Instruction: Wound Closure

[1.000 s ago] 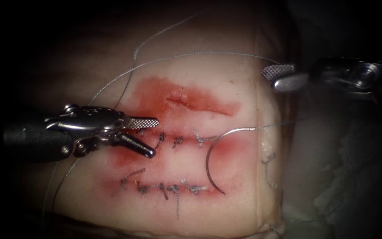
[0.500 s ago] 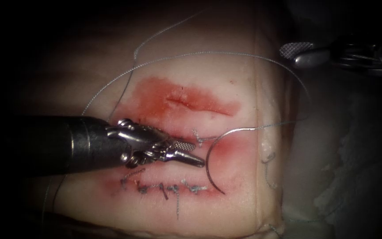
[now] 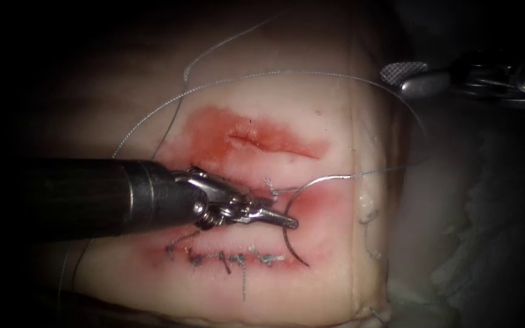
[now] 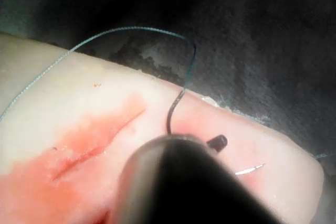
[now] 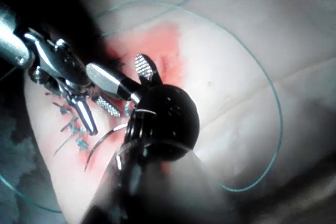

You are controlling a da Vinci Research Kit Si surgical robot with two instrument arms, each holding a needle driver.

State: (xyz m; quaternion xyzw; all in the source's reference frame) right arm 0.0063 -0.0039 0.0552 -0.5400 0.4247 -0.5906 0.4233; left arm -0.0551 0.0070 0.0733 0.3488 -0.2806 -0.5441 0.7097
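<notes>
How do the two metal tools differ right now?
The left tool reaches over the tissue, its tips at the mid-curve of the needle lying there. The right tool hangs past the tissue's right edge, well away from the needle. The left tool shows a long dark shaft, while the right tool shows mostly its jaws. Shared: both have open jaws and appear to hold nothing.

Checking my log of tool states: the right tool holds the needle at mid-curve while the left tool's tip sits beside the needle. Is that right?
Not quite. The right tool holds nothing: in the endoscope view its jaws are open, well away from the needle. The left tool's tip does sit beside the needle.
</notes>
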